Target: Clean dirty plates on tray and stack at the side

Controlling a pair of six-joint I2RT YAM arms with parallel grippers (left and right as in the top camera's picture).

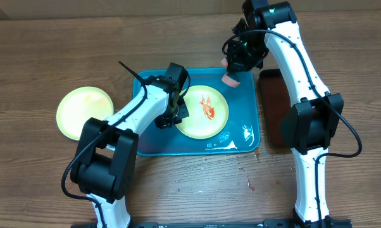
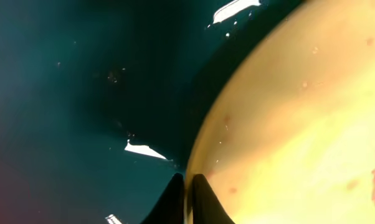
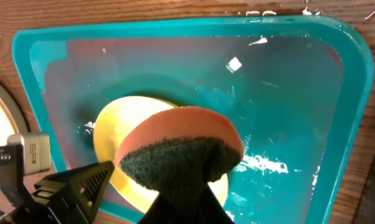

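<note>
A pale yellow-green plate [image 1: 206,120] smeared with red sauce lies in the turquoise tray [image 1: 152,142]. My left gripper [image 1: 176,114] is at the plate's left edge. In the left wrist view, that gripper [image 2: 189,186] is shut on the plate's [image 2: 299,124] rim, above the tray floor [image 2: 63,93]. My right gripper [image 1: 236,63] hovers over the tray's far right corner, shut on an orange sponge [image 1: 230,79]. The right wrist view shows the sponge [image 3: 181,140], dark scouring side toward the camera, in front of the plate [image 3: 109,124] and tray [image 3: 287,93]. A second yellow-green plate [image 1: 85,113] rests on the table left of the tray.
A dark brown-red tray [image 1: 276,107] lies on the wooden table right of the turquoise tray, under my right arm. Water glistens in the tray's near right corner [image 1: 241,136]. My left arm [image 3: 63,186] shows at the lower left of the right wrist view.
</note>
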